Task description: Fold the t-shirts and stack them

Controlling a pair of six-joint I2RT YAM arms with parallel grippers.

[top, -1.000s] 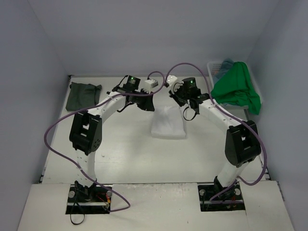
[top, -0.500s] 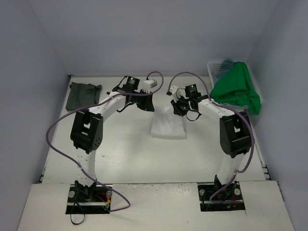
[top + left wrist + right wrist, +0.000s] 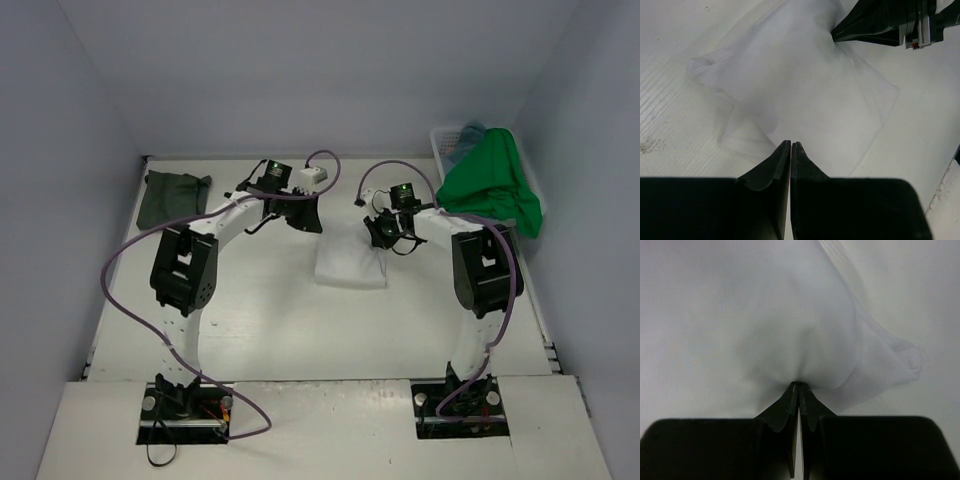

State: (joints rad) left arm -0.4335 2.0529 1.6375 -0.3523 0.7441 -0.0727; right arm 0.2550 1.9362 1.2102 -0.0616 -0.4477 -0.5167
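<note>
The white t-shirt (image 3: 350, 268) lies folded mid-table. My right gripper (image 3: 378, 232) is shut, its tips (image 3: 800, 385) pressed into the white cloth (image 3: 740, 315), which puckers around them. My left gripper (image 3: 308, 218) is shut at the shirt's far left corner; in the left wrist view its tips (image 3: 790, 144) hover over the edge of the shirt (image 3: 805, 85) with nothing between them. A dark grey-green t-shirt (image 3: 172, 197) lies folded at the far left. A bright green t-shirt (image 3: 492, 185) drapes over the basket, with a teal-blue one (image 3: 471, 132) inside it.
The white lattice basket (image 3: 443, 141) stands at the far right corner by the wall. Purple cables loop from both arms above the table. Grey walls close in on three sides.
My right gripper has moved nearer and down, from the shirt's far edge onto the white cloth, and its arm has folded in. The left arm has barely moved.
</note>
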